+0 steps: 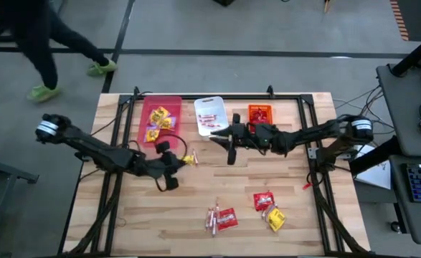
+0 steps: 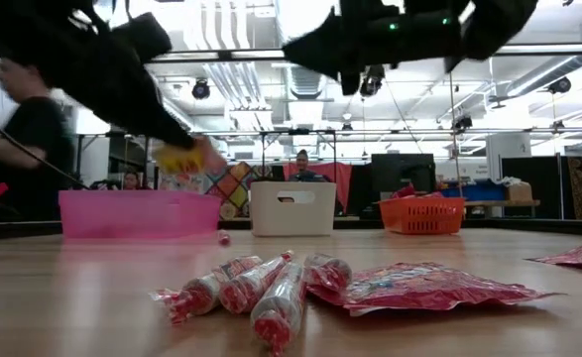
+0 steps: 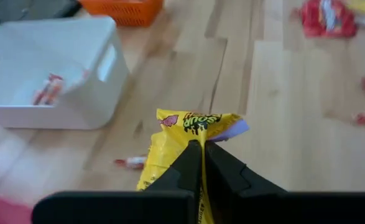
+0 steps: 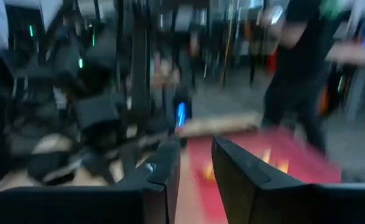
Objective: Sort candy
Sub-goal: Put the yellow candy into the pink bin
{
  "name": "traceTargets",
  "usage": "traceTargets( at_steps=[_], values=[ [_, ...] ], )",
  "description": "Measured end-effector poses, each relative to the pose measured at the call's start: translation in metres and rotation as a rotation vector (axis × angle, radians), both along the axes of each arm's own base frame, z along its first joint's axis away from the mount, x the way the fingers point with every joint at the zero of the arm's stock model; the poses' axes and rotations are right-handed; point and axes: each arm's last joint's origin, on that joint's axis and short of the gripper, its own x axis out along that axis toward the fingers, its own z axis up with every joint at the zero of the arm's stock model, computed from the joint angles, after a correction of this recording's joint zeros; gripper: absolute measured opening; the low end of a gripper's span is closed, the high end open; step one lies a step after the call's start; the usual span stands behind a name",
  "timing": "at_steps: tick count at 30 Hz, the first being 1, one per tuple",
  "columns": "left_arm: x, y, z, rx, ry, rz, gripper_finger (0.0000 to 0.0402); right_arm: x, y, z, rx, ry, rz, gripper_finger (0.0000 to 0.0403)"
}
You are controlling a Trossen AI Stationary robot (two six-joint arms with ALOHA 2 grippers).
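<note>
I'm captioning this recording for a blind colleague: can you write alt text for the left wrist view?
The left gripper is shut on a yellow candy packet, held above the wooden table. Beyond it stands a white bin with a few red-and-white sticks inside, with an orange bin past that. One stick lies loose on the table, and red packets lie farther off.

You face wooden table. Far edge, left to right: pink bin, white bin, orange bin. Near edge: pinkish-red sticks touching red packet; right of them, second red packet beside yellow packet.
</note>
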Motion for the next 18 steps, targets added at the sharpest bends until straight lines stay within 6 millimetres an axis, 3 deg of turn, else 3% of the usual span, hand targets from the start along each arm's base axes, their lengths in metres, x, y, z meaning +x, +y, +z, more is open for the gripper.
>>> traceTargets(
  at_steps=[4,9,18],
  values=[
    [-0.019,0.009,0.021,0.0,-0.051,0.074,0.0,0.008,-0.008,-0.002,-0.052,-0.061,-0.025,0.0072],
    [-0.043,0.027,0.038,0.045,-0.146,0.338,0.0,0.004,-0.009,0.005,-0.033,-0.006,-0.024,0.0059],
    [-0.071,0.072,0.051,-0.044,-0.167,0.542,0.0,-0.016,-0.004,-0.004,0.076,0.314,-0.015,0.0052]
  ],
)
